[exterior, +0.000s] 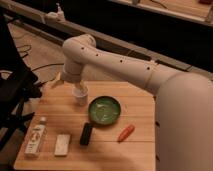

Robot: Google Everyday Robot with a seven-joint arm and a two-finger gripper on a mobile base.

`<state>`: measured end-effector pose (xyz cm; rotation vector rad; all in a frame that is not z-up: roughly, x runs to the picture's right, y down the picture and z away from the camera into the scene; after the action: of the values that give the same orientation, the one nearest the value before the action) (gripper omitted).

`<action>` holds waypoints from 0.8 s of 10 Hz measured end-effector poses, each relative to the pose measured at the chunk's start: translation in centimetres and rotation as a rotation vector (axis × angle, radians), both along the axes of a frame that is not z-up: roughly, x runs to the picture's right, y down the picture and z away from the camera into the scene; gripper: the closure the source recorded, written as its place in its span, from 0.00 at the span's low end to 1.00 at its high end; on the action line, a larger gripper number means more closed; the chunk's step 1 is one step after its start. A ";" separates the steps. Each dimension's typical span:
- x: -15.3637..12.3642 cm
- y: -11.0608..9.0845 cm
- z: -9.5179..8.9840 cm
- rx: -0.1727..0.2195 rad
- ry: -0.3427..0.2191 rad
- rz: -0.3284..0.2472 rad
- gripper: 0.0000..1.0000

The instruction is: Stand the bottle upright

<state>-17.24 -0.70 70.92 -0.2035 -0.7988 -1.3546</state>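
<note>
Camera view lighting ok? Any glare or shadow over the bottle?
Camera view: dim, warm light, and the background behind the table is nearly black. The bottle lies evenly lit at the front-left corner, with no glare or shadow on it. The green bowl has a faint sheen. The claw hangs well higher than the white cup, in the arm's shade.

Can make out little of the gripper (59, 80), tucked behind the wrist of the arm (120, 62) over the far left corner of the table (142, 150), jaws apart. Cannot read the blurred label on the bottle (36, 140). Lose the arm's bulk past the right edge and the table's near edge at the bottom.
</note>
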 end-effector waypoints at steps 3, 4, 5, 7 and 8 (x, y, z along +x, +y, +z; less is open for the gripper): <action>-0.6 1.4 0.4 -0.028 -0.013 -0.034 0.20; -1.7 2.6 0.7 -0.044 -0.033 -0.062 0.20; -3.2 3.9 1.1 -0.065 -0.060 -0.092 0.20; -5.7 6.1 2.2 -0.110 -0.097 -0.122 0.20; -6.8 6.7 2.5 -0.119 -0.110 -0.123 0.20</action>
<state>-24.04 5.95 73.41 -0.2774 -0.9740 -1.4447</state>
